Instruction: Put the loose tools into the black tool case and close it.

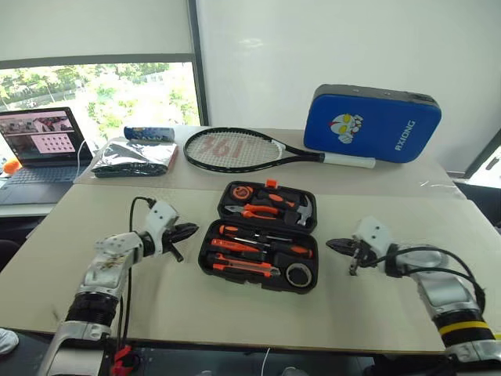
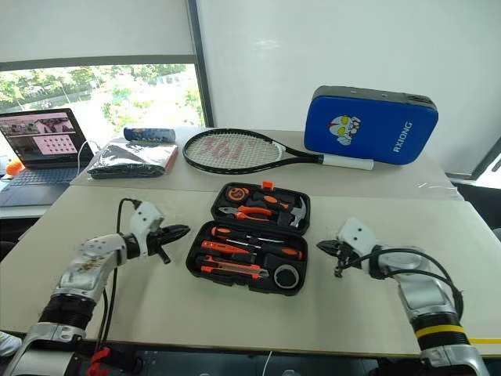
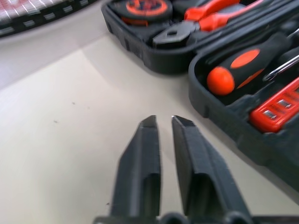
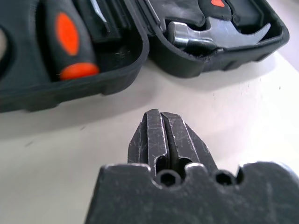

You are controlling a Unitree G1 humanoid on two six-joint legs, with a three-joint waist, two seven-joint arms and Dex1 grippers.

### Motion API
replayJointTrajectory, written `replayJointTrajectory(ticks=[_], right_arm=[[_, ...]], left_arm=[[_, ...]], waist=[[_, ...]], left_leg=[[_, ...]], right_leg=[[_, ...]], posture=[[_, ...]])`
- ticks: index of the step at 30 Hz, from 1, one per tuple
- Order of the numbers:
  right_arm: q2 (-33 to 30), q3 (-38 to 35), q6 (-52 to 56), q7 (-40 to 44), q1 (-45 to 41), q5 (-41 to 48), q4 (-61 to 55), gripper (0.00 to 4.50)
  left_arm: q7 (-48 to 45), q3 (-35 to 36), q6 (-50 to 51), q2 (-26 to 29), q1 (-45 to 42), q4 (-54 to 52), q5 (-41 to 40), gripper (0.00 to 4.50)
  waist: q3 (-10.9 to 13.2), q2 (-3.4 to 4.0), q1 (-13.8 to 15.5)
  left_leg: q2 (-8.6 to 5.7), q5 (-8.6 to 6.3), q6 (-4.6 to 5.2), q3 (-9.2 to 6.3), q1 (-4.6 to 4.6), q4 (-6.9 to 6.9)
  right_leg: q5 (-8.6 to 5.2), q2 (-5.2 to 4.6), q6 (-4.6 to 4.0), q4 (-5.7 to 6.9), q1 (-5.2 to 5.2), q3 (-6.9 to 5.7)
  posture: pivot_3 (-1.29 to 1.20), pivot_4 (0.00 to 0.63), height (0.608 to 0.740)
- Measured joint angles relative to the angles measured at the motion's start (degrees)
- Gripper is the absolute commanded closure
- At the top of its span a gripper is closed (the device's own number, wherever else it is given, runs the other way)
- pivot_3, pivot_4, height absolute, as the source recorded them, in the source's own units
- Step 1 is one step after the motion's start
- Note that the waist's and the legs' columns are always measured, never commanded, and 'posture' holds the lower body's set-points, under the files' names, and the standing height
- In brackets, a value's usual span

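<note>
Lying open on the near beige table (image 1: 235, 313), the black tool case (image 1: 261, 237) sits between the two arms with its lid half farther from the robot and its base half nearer. In the base half, two orange-and-black screwdrivers (image 1: 270, 247) rest in their slots, with a slim orange tester screwdriver (image 1: 243, 232) just nearer than them, an orange-black utility knife (image 1: 244, 267) along the near edge, and a round grey tape measure (image 1: 298, 274) in the near right corner. The lid half holds orange-handled pliers (image 1: 258, 211), a hammer (image 1: 301, 210) and a round orange-and-black tool (image 1: 239, 193).

The left gripper (image 1: 190, 229) hangs just left of the case, its tips pointing toward the case's left wall, slightly open with a clear gap between the fingers (image 3: 140, 172) and nothing in them. The right gripper (image 1: 333, 244) hangs just right of the case, pointing at its right wall, its fingers (image 4: 156, 140) pressed together and empty. Neither touches the case.

On the far table lie a tennis racket (image 1: 235, 150), a blue padded case (image 1: 369, 122) standing against the wall, a dark folded bag (image 1: 133, 157) and a blue can (image 1: 149, 134). An open laptop (image 1: 39, 145) stands at the far left.
</note>
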Motion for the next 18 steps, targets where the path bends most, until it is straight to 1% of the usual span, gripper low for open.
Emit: replayJointTrajectory(ticks=[5, 8, 13, 18], right_arm=[[3.4, 2.0, 0.8, -1.7, -0.5, -1.1, -0.8, 4.50], [3.3, 2.1, 2.0, -1.9, 0.0, -1.2, -2.4, 4.50], [2.2, 1.9, 5.4, -1.7, 3.2, -1.1, -8.0, 4.50], [0.5, 2.0, 8.2, -0.5, 6.9, -1.0, -14.5, 4.50]], left_arm=[[-2.6, -1.6, 1.5, -0.3, 0.3, -1.2, 0.1, 4.48], [-5.4, -1.9, 1.1, -0.9, 1.7, -3.0, -0.7, 4.48], [-10.3, -1.7, 0.3, 1.1, 6.0, -7.6, -1.8, 4.48], [-12.0, -1.3, 0.4, 3.2, 11.0, -13.7, -2.0, 4.48]], waist=[[0.0, 0.00, 0.3], [0.0, 0.00, 0.3], [0.0, 0.01, 0.1], [0.0, 0.02, 0.1]], left_leg=[[-0.06, 0.05, -0.09, 0.04, -0.39, 0.07], [-0.04, 0.07, -0.11, 0.05, -0.37, 0.07], [-0.02, 0.07, -0.11, 0.05, -0.36, 0.04], [0.00, 0.06, -0.10, 0.05, -0.33, 0.03]], right_leg=[[0.01, -0.07, -0.02, 0.47, -0.62, 0.06], [0.01, -0.04, -0.02, 0.47, -0.62, 0.07], [0.00, -0.02, -0.03, 0.47, -0.62, 0.06], [0.00, -0.02, -0.03, 0.46, -0.60, 0.07]], posture=[[0.00, 0.150, 0.740], [0.00, 0.150, 0.740], [0.00, 0.150, 0.740], [0.00, 0.150, 0.740]])
